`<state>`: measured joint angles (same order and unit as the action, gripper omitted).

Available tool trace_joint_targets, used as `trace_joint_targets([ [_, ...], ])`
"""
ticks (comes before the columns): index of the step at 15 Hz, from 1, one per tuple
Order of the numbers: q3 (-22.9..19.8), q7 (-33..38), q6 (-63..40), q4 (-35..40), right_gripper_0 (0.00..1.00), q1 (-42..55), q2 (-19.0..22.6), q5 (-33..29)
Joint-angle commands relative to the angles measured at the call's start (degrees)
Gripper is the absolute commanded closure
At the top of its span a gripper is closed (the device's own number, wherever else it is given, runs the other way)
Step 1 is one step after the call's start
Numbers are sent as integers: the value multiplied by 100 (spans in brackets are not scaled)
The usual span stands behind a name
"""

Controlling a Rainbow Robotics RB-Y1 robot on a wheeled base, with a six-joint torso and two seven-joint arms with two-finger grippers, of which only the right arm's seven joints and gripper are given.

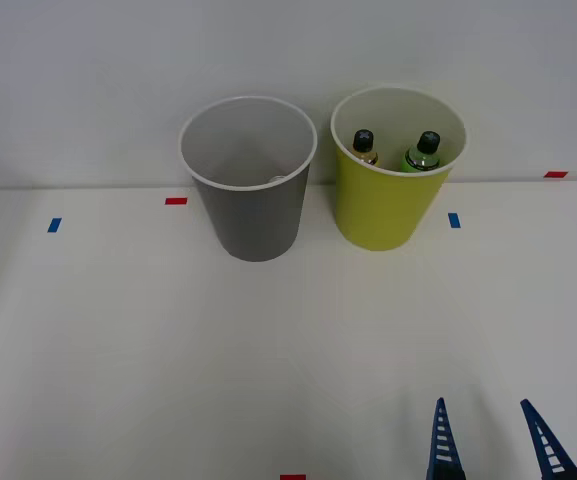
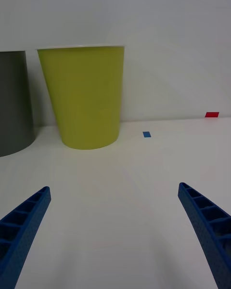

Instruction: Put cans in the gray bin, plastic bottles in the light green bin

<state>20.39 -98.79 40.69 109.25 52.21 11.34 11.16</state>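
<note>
As seen from the front, with the table running back to a plain wall:
Gray bin: upright at the back of the table, left of its twin, the two nearly touching; a small pale thing lies at its bottom, too unclear to name.
Light green bin: upright just right of the gray bin; in the wrist view its lime wall stands ahead of the fingers.
Plastic bottles: both stand inside the light green bin, black caps up; the yellow bottle on the left, the green bottle on the right.
Right gripper: low over the near right part of the table, its blue ribbed fingers spread wide with nothing between them, well apart from both bins.
Table: white, with small blue tape marks and red tape marks.
Wall: pale and bare.
</note>
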Motion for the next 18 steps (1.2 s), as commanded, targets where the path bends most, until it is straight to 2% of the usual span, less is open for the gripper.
trace_joint_targets([
  [1, 0, 0, 0, 0, 9, 0, 0, 0],
  [18, 0, 0, 0, 0, 9, 0, 0, 0],
])
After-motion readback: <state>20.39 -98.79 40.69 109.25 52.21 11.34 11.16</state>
